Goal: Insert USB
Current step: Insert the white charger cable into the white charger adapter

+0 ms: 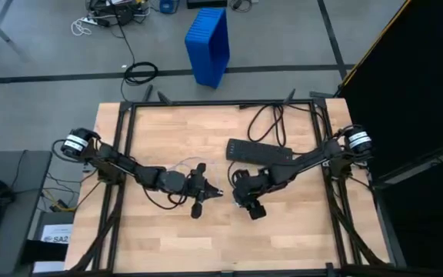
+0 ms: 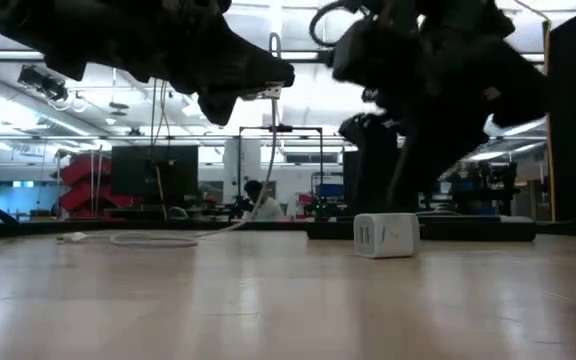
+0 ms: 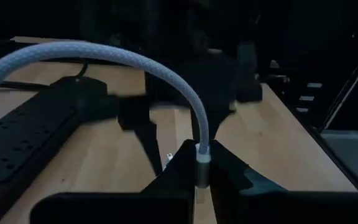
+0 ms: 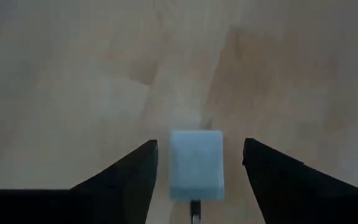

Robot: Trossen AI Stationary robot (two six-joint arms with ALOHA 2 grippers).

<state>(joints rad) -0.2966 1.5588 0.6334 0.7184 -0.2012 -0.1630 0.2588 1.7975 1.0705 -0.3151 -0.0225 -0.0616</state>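
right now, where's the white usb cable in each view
High view: white USB cable shows faintly, looping beside the left gripper.
Low view: lying on the table at left, rising to that gripper.
Left wrist view: arching down into the jaws, plug gripped.
Right wrist view: not in it.
Shared landmark: black power strip.

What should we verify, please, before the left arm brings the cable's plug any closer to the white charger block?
1. Plug gripped: ok. The left gripper is shut on the plug of the white USB cable.
2. Charger block upright on the table: ok. The white charger block stands on the wood.
3. Right gripper placed: ok. The right gripper is open, a finger on each side of the block, not touching it.
4. Block held steady: not ok, nothing clamps it yet.
5. Plug lined up with the port: cannot tell.
6. Cable slack: ok, it trails loosely over the table.
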